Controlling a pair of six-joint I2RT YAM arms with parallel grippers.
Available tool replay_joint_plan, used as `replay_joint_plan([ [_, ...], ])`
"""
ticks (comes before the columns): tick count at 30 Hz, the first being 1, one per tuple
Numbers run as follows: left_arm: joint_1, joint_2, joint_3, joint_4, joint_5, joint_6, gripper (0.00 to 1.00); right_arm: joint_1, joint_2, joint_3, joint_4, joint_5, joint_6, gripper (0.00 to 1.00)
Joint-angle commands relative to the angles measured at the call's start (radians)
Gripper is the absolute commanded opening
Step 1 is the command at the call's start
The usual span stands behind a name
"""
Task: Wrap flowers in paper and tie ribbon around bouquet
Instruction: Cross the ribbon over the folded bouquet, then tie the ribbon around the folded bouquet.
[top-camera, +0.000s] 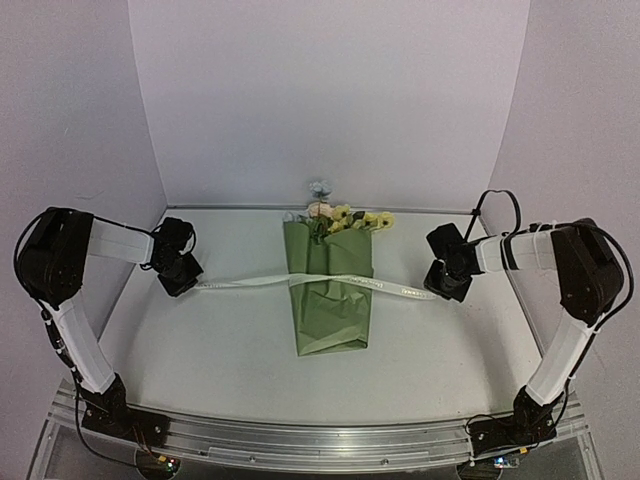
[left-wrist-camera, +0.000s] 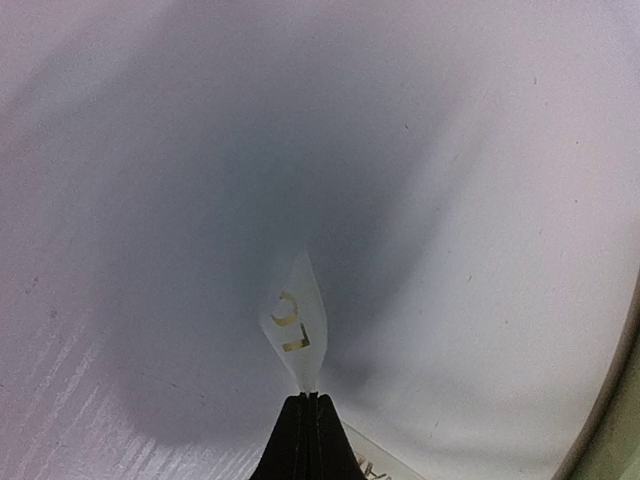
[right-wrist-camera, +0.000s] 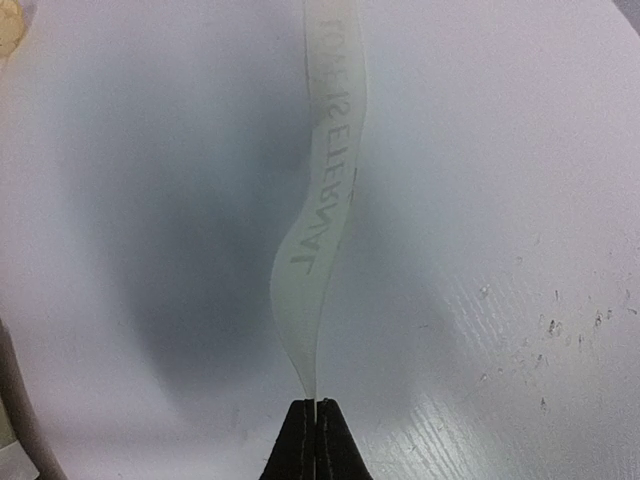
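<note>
Olive-green paper-cone bouquet (top-camera: 330, 300) lies mid-way across the white table (top-camera: 200, 340). Narrow cream lettered ribbon (top-camera: 250, 283) crosses it. Left gripper (left-wrist-camera: 310, 402) and right gripper (right-wrist-camera: 316, 405) each pinch one ribbon end, jaws closed.

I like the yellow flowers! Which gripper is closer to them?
The right gripper. It sits to the right of the flowers, holding the ribbon; the left gripper is farther off on their left.
</note>
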Motion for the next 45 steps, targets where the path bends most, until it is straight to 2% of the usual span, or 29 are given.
replay_joint_plan([
  [1, -0.010, -0.033, -0.005, 0.058, 0.050, -0.021, 0.00, -0.002, 0.021, 0.056, 0.008, -0.033, -0.011, 0.00],
  [3, -0.011, -0.048, -0.015, 0.057, 0.038, -0.039, 0.03, -0.002, 0.028, 0.060, 0.009, -0.036, -0.008, 0.04],
  [8, -0.008, -0.086, -0.028, 0.042, 0.002, -0.064, 0.21, -0.006, 0.042, 0.073, 0.009, -0.055, 0.020, 0.17],
  [14, 0.009, -0.153, -0.048, 0.030, -0.001, -0.120, 0.48, -0.027, 0.004, 0.058, 0.008, -0.086, 0.076, 0.47],
  [17, 0.020, -0.204, -0.030, -0.012, 0.016, -0.152, 0.55, -0.030, -0.044, 0.045, 0.002, -0.110, 0.117, 0.61],
  [19, 0.022, -0.239, -0.022, -0.028, 0.047, -0.202, 0.62, -0.030, -0.073, 0.039, 0.002, -0.152, 0.160, 0.68],
  [21, 0.019, -0.262, -0.043, 0.014, 0.145, -0.268, 0.65, -0.029, -0.095, 0.029, 0.003, -0.197, 0.220, 0.71],
  [25, -0.047, -0.243, -0.093, 0.191, 0.313, -0.454, 0.70, 0.002, -0.088, 0.015, 0.091, -0.339, 0.394, 0.72],
  [29, -0.178, -0.195, -0.131, 0.406, 0.308, -0.641, 0.73, 0.090, -0.058, 0.059, 0.106, -0.326, 0.488, 0.73],
  [33, -0.211, -0.089, -0.139, 0.570, 0.360, -0.802, 0.74, 0.123, -0.026, 0.059, 0.146, -0.335, 0.564, 0.73],
  [37, -0.247, -0.024, -0.097, 0.590, 0.353, -0.864, 0.74, 0.136, -0.013, 0.041, 0.182, -0.359, 0.615, 0.73],
  [45, -0.286, 0.119, -0.007, 0.580, 0.327, -0.917, 0.73, 0.142, -0.020, 0.016, 0.196, -0.354, 0.610, 0.73],
])
